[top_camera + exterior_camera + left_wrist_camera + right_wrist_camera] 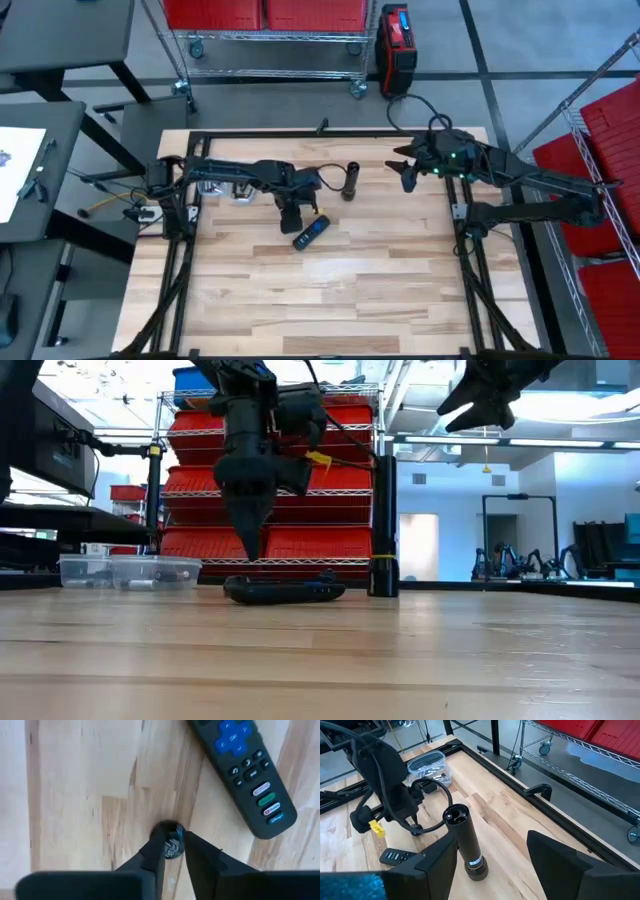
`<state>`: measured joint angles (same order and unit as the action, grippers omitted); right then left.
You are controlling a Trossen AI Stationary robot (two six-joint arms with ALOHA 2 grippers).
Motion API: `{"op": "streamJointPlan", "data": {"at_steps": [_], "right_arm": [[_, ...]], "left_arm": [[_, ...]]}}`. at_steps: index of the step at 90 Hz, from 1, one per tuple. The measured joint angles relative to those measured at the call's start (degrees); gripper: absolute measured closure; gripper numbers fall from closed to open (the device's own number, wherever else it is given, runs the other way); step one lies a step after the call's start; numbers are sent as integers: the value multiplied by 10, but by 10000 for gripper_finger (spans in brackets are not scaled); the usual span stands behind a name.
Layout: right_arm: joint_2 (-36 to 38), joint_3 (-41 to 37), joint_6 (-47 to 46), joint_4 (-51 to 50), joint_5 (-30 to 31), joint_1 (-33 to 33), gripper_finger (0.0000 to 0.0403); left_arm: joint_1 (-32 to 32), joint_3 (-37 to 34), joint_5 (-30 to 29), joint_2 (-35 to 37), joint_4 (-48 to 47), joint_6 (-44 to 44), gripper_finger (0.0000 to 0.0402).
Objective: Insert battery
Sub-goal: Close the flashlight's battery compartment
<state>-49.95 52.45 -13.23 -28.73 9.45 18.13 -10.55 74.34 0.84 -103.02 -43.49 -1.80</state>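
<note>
A black remote (pixel 310 232) lies flat on the wooden table, buttons up (pixel 245 770), just to the right of my left gripper (pixel 290 215). That gripper points down and is shut on a small dark battery (pixel 170 844), which I see end-on between the fingertips. A black cylinder (pixel 350 180) stands upright on its end farther back (pixel 466 840). My right gripper (pixel 408 172) hovers open, high above the table to the right of the cylinder (pixel 383 575), touching nothing. My left gripper pinches the battery's sides (pixel 172 851) between its two fingertips, coming from above and pointing down. The battery stands on end along the fingers, its round lower face toward the table. In the low view the fingertips (pixel 250 550) hang clear of the tabletop beside the remote (pixel 285 592).
Two clear plastic containers (pixel 215 188) sit at the table's far left (pixel 125 570). Black frame rails (pixel 460 215) run along the table's sides. A wire rack with red bins (pixel 290 480) stands beyond the far edge. Bare wood lies toward the near edge (pixel 330 300).
</note>
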Motion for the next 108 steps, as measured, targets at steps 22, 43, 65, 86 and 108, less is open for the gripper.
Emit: {"op": "streamJointPlan", "data": {"at_steps": [22, 43, 65, 86, 108], "right_arm": [[0, 0, 2, -18, -3, 0, 177], [0, 0, 2, -42, -3, 0, 177], [0, 0, 2, -43, -3, 0, 177], [0, 0, 0, -43, -3, 0, 177], [0, 0, -3, -43, -4, 0, 177]], "left_arm": [[-3, 0, 2, 0, -16, 16, 345], [-11, -23, 1, 0, -22, 25, 247], [-11, -23, 1, -2, 20, 8, 176], [-23, -24, 1, -2, 22, 73, 173], [-45, -24, 0, -2, 10, 217, 173]]}}
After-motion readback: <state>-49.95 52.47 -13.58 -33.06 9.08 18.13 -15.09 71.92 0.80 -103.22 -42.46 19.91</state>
